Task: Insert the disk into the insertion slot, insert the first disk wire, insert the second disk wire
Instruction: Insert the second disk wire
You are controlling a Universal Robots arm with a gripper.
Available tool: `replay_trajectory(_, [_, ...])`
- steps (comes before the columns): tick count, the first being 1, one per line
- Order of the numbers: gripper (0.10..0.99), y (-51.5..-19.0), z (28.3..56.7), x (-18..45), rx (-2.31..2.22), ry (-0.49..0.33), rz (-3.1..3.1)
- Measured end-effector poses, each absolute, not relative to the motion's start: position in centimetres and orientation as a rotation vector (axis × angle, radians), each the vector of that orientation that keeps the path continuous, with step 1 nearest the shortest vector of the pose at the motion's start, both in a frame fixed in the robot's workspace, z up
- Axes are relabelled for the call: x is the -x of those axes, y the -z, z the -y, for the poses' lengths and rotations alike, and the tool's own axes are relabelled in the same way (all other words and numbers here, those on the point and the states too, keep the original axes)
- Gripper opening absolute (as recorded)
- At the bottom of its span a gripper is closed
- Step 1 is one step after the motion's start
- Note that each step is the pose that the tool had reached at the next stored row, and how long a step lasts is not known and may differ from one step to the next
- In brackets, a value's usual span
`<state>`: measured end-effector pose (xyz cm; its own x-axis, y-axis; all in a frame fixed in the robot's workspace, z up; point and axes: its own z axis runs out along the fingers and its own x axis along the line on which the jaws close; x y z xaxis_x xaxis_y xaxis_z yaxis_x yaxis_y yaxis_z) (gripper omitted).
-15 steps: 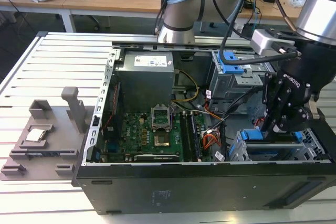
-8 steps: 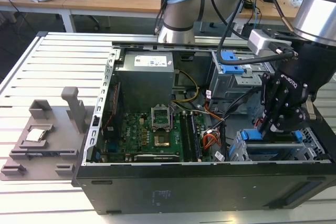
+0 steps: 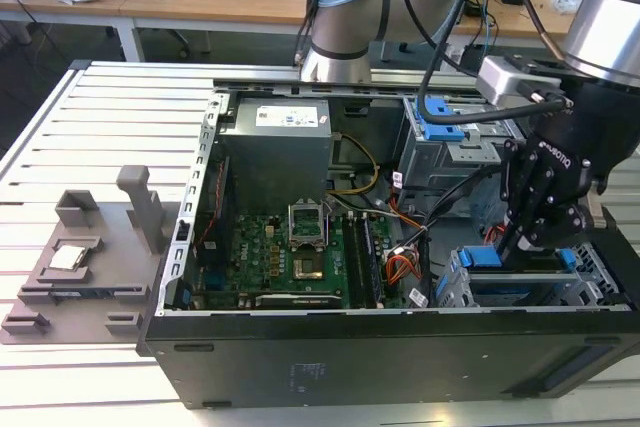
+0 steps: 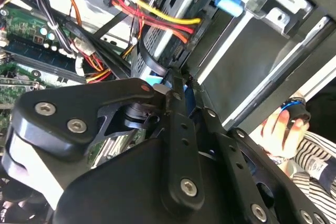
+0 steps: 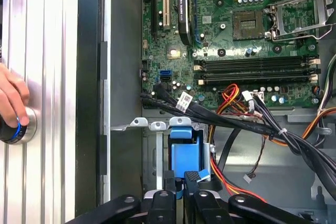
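The disk [image 3: 520, 285] lies flat in the insertion slot [image 3: 603, 269], the silver cage at the case's front corner on the exterior view's right. Its bright blue carrier bracket [image 5: 186, 157] faces the motherboard. My gripper [image 3: 507, 243] comes down at the bracket's end. In the first wrist view the gripper [image 5: 185, 184] has its fingers [image 5: 169, 183] drawn close on either side of a blue tab of the bracket. In the second wrist view the fingertips [image 4: 176, 85] meet over a sliver of blue. The drive's connector end is hidden.
A bundle of black cables [image 5: 236, 121] and red, yellow and orange wires [image 5: 231, 97] run past the cage. A grey drive box with a blue tab [image 3: 441, 133] sits in the upper bay. A person's hand [image 5: 10, 106] rests on a knob beside the case.
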<state>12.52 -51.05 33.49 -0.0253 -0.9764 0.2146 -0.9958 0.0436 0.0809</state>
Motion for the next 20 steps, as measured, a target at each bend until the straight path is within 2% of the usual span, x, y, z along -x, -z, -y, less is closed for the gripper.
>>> replay_trajectory(12, [0.192,-33.76,50.34,-13.30,-2.040,-0.121,2.111])
replay_trajectory(14, [0.149,-33.76,50.34,-13.30,-2.040,-0.121,2.111])
replay_trajectory(20, [0.149,-33.77,50.34,-13.30,-2.040,-0.121,2.111])
